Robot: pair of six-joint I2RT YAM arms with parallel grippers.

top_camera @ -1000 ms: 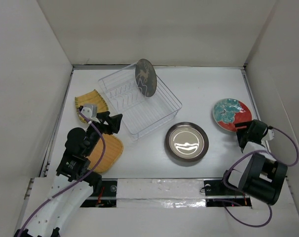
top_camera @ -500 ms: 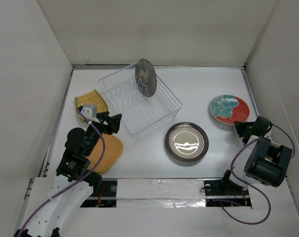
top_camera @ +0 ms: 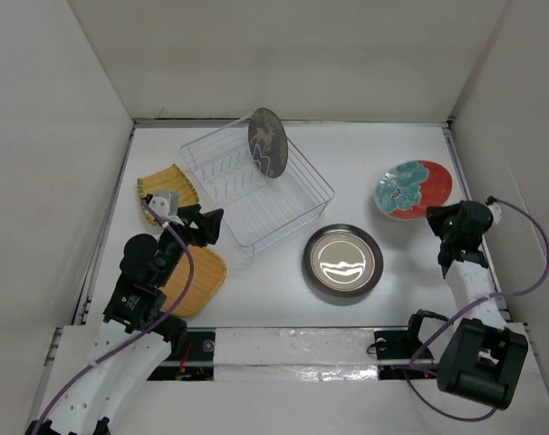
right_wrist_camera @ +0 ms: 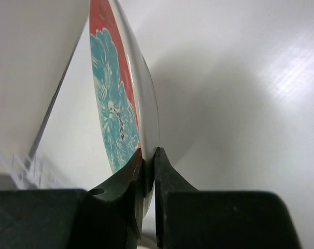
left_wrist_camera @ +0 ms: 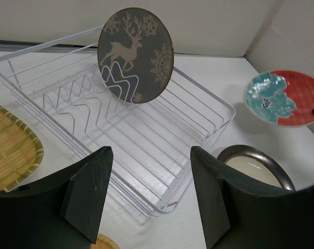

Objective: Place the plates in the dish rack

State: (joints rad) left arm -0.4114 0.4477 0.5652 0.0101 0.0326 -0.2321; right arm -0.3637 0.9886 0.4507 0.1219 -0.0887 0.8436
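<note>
Right gripper [right_wrist_camera: 148, 153] pinches the red plate [right_wrist_camera: 115, 104] by its rim, left gripper [left_wrist_camera: 151, 155] sits spread; next it probably needs slotting upright into the dish rack [top_camera: 274, 204].

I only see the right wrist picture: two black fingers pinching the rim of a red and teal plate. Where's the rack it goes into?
Observer: The dish rack sits left of centre on the table, well apart from the red plate.
Operator: Anything in it yet?
Observer: One dark deer plate, standing on edge among the prongs.
Operator: What's the other arm doing?
Observer: The left gripper is open and empty, facing the rack.
</note>
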